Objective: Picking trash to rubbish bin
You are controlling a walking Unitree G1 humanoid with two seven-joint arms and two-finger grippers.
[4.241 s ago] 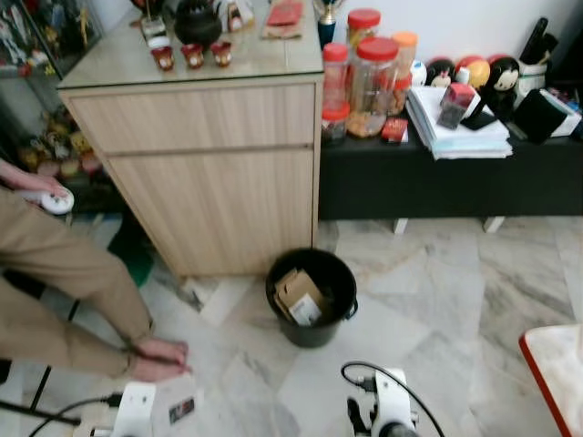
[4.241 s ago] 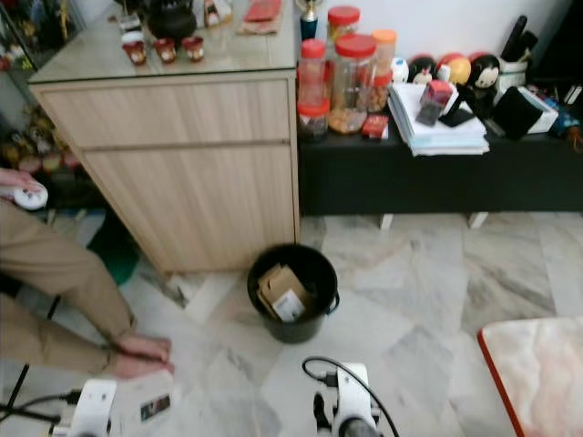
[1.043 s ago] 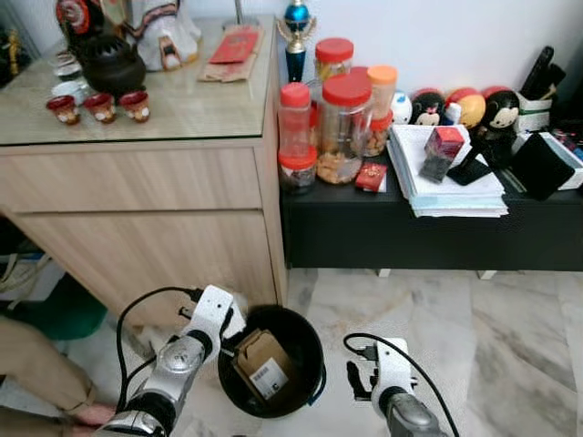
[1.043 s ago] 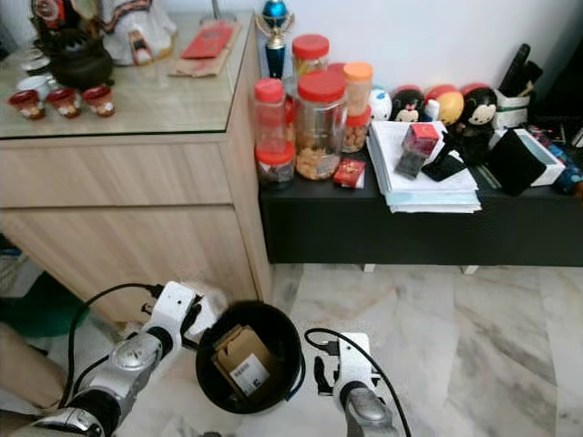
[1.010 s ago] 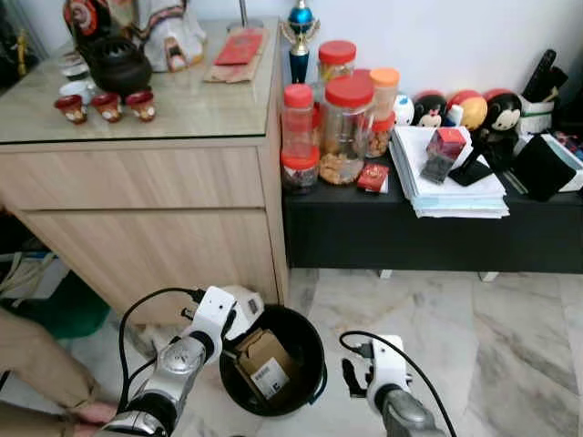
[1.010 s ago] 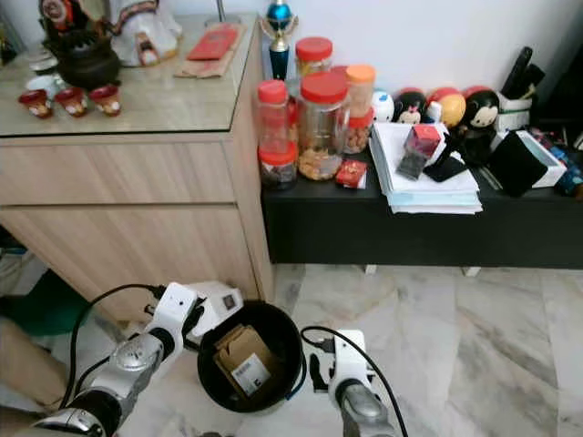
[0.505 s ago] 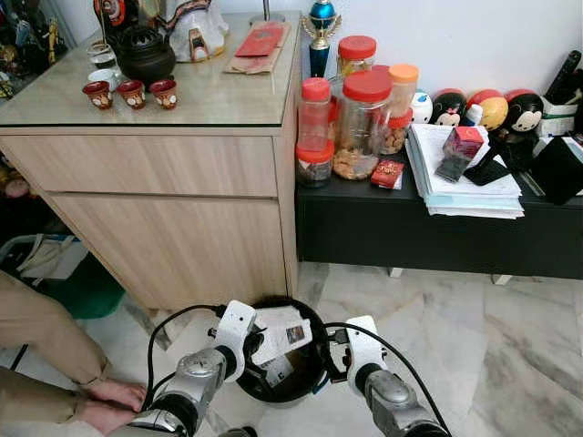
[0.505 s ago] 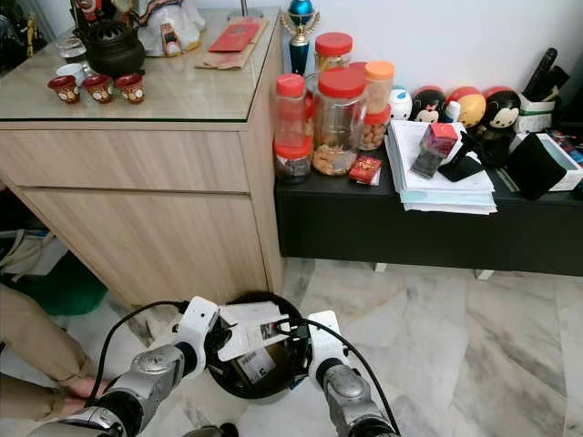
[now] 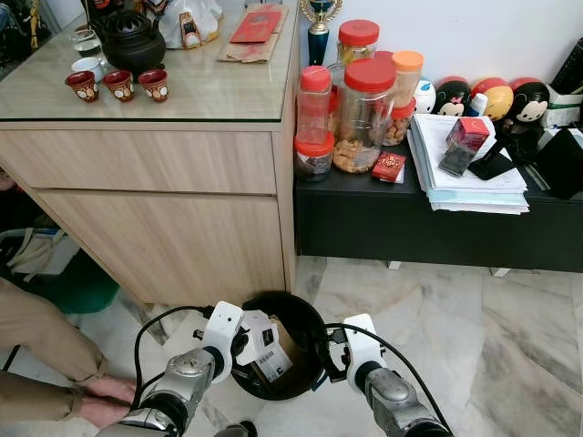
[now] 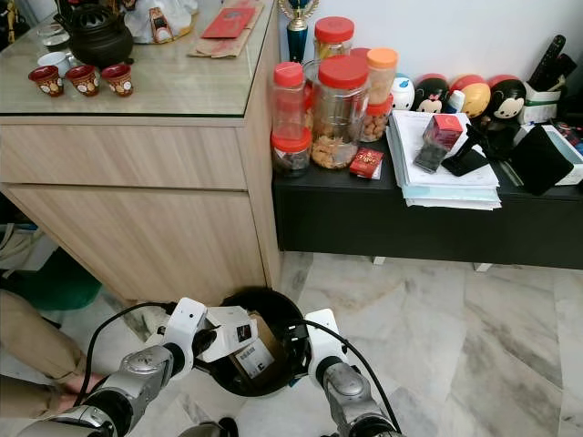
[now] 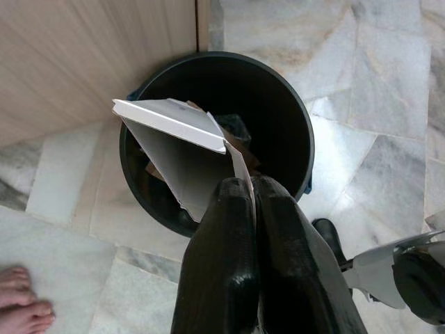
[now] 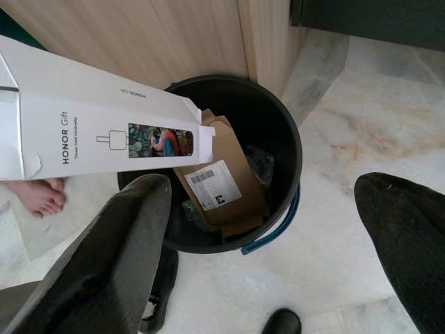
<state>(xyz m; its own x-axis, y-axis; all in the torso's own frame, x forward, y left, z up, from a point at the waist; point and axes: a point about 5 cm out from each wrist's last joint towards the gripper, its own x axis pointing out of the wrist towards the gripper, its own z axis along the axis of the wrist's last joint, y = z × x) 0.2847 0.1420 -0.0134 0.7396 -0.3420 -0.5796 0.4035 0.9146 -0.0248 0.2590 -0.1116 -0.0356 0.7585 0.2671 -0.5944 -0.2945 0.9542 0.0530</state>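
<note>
1. Trash, an open white carton [image 12: 104,132], was held over the mouth of the black rubbish bin [image 9: 310,314], which stood on the marble floor [image 9: 492,328] against a wooden cabinet [image 9: 173,209].
2. The left hand [image 11: 252,202] was seen with its two black fingers pressed together on one edge of the carton, pinching it.
3. The carton was tilted, its lower end just inside the bin's rim, above a brown cardboard box with a label [image 12: 219,184] already lying in the bin.
4. The right hand [image 12: 261,229] was poised above the bin's other side, fingers spread wide and holding nothing.
5. A person's bare feet [image 9: 105,401] were seen on the floor near the bin.
6. The task was judged nearly complete: the carton had been brought to the bin but not yet let go, so only the drop was left.
</note>
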